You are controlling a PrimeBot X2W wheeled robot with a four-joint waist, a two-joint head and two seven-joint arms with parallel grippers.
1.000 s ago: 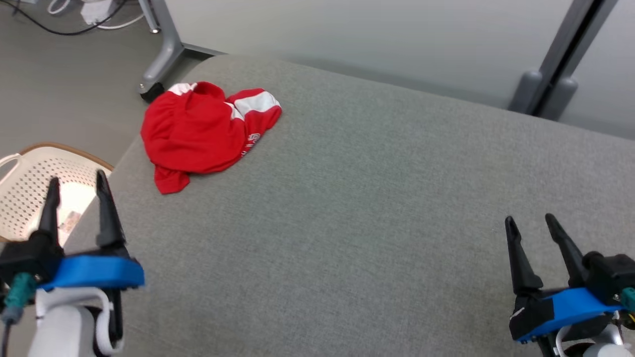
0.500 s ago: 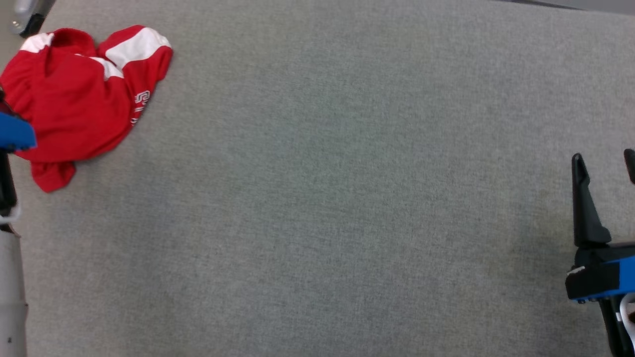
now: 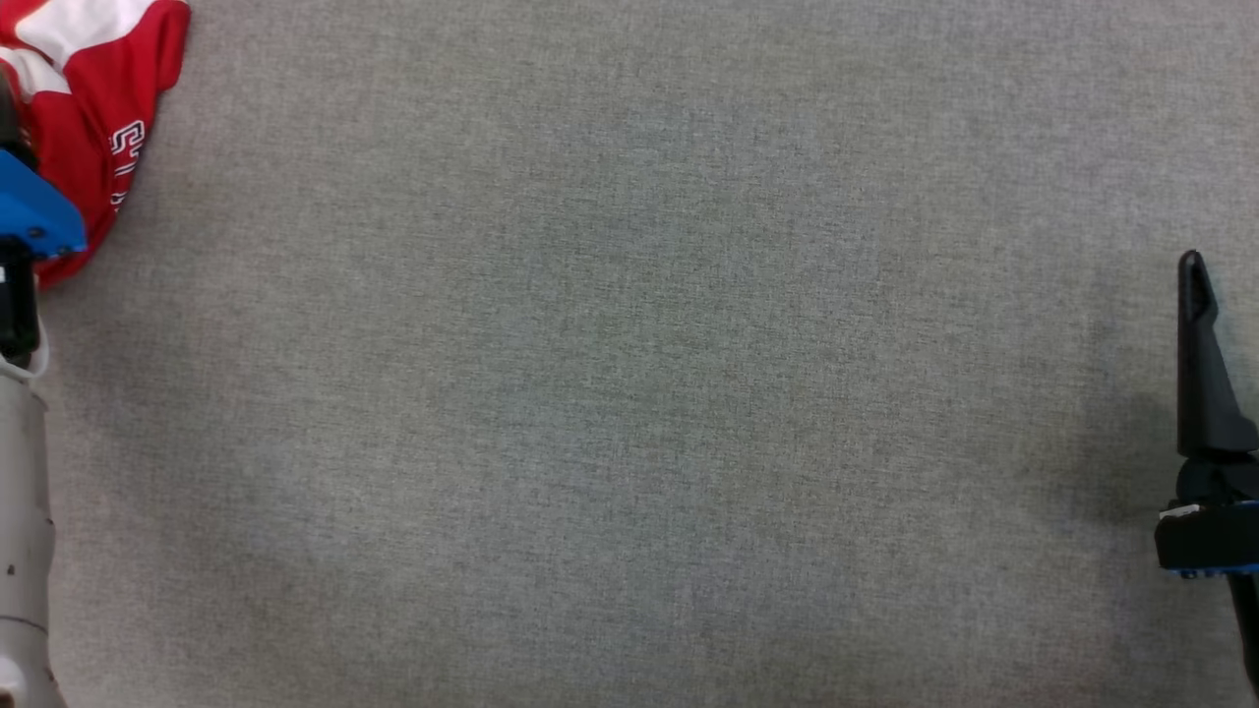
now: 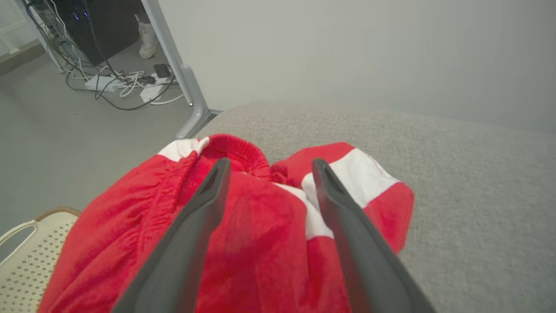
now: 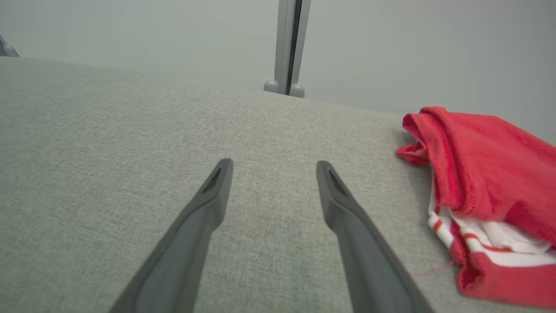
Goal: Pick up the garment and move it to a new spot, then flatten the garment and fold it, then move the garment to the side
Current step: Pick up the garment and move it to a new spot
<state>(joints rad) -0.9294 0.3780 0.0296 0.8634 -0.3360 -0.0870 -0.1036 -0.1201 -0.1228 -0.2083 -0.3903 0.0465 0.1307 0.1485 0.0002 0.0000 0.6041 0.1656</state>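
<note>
Head view: the camera has tipped down and closer since a second ago, so the red and white garment (image 3: 98, 88) is now cut off at the top left corner. It has not moved itself: it lies crumpled near the far left corner of the desk (image 3: 629, 393), which is covered in grey cloth.

The left claw (image 4: 269, 167) has changed place. A second ago it hung back over the white basket (image 4: 26, 261) beside the desk; now its blue mount overlaps the garment at the head view's left edge. In the left wrist view its two fingers (image 4: 195, 226) stand spread wide right over the red heap and grip nothing. Whether the tips touch the cloth, I cannot tell.

The right claw (image 5: 273, 167) is at the right side as before, spread just as wide and empty. It is over bare desk, well apart from the garment; the red and white cloth at the right of the right wrist view is another, folded one.
</note>
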